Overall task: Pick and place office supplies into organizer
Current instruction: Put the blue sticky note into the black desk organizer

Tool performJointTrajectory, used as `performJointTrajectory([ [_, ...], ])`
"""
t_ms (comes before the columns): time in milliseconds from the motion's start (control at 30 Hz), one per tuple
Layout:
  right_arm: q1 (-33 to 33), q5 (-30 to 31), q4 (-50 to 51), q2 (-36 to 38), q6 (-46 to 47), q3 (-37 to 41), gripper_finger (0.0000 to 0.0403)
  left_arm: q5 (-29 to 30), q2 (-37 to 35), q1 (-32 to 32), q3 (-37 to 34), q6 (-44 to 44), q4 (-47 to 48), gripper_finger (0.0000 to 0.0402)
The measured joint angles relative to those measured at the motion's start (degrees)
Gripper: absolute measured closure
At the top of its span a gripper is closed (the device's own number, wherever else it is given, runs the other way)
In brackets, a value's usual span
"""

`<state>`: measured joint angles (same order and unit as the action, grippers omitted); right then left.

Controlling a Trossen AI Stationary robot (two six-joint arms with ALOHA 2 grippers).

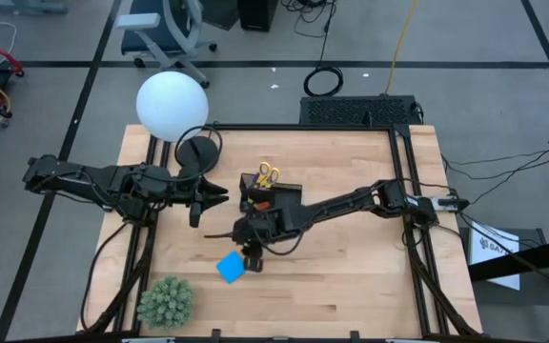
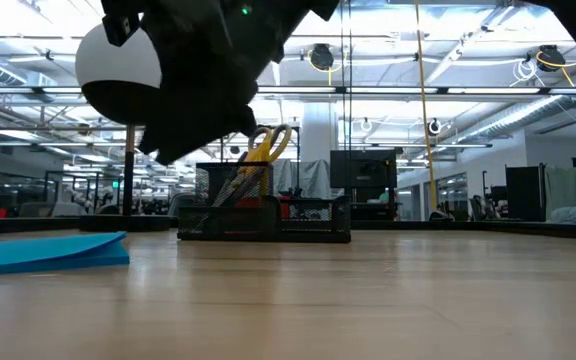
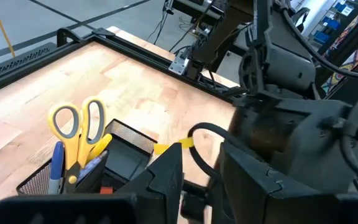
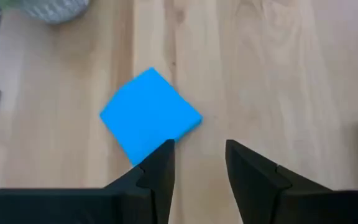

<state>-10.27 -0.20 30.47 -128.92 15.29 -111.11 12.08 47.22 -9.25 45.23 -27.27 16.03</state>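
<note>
Lying flat on the table (image 1: 351, 286), the blue square note pad (image 1: 230, 268) is found a little way in front of the organizer (image 1: 270, 200), toward the table's near edge, with one corner turned toward the organizer. The right claw (image 1: 252, 259) is seen just beside the pad, between it and the organizer. In the right wrist view the pad (image 4: 149, 114) lies just ahead of the right claw (image 4: 199, 163) and off toward one finger, whose tip overlaps the pad's nearest edge; whether that finger (image 4: 159, 167) touches the pad cannot be told. The fingers are spread with bare table between them, and nothing is pinched.

In the organizer's taller section the yellow-handled scissors (image 1: 268, 173) are stood upright, handles up, and in the left wrist view a bluish-purple pen (image 3: 57, 168) is seen beside them. A yellow tag on the right arm's cable is seen past the organizer's edge in that same view.

The left claw (image 1: 219, 195) is held to the left of the organizer, near it and apart from it, with its fingers slightly parted and nothing between them. A round black lamp base (image 1: 196, 152) sits behind the organizer, to its left, and a green spiky plant (image 1: 166, 301) stands well in front of it, near the table's front left corner.
</note>
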Motion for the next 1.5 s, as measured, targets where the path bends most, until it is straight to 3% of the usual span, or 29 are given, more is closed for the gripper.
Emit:
performJointTrajectory([
  [467,-0.39,-14.8,-7.15,-0.02,25.53,4.56,0.0275,0.0,0.01,0.0,0.0,0.0,0.02,0.0286],
  [667,-1.08,-16.89,-13.49,-0.07,32.85,9.83,0.0276,0.0,0.01,0.02,0.0,0.0,0.02,0.0286],
  [933,-1.59,-18.04,-23.39,-0.07,38.76,13.97,0.0278,0.0,0.01,0.02,0.0,0.0,0.02,0.0286],
  [1500,-0.17,-18.16,-26.24,-1.28,40.01,13.99,0.0285,0.0,0.02,0.02,0.0,0.0,0.02,0.0286],
])
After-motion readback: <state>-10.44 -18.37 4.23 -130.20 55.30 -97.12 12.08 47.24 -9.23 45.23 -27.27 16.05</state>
